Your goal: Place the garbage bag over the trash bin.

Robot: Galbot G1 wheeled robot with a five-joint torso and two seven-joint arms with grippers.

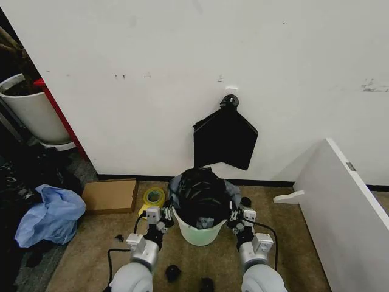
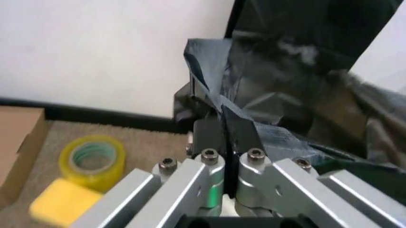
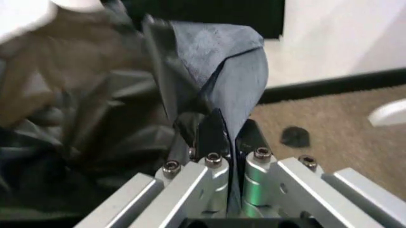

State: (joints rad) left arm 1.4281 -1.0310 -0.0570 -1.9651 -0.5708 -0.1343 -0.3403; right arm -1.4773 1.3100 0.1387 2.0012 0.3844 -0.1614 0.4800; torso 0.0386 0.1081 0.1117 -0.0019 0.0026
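Silver aluminium links lead up to the left gripper (image 2: 225,135), whose dark fingers are pressed together on a fold of the garbage bag (image 2: 285,95); the film rises straight out from between the fingertips and spreads away in glossy black wrinkles; the right gripper (image 3: 225,135) is clamped the same way on the opposite edge, a greyish flap of the same plastic standing up between its pads; from the head view the two sit on either side of the trash bin (image 1: 200,234), the left gripper (image 1: 163,218) at its left rim and the right gripper (image 1: 234,218) at its right rim, with the garbage bag (image 1: 200,194) bunched over the mouth of the bin between them and hanging down inside; just beside the bin on the carpet lie a roll of yellow tape (image 1: 154,196) and a yellow sponge (image 2: 63,203), then a flat cardboard box (image 1: 110,195); farther left, a light blue plastic heap (image 1: 50,214); behind the bin, a flat black bag bundle (image 1: 225,139) hangs on the white wall (image 1: 182,61) from a round knob.
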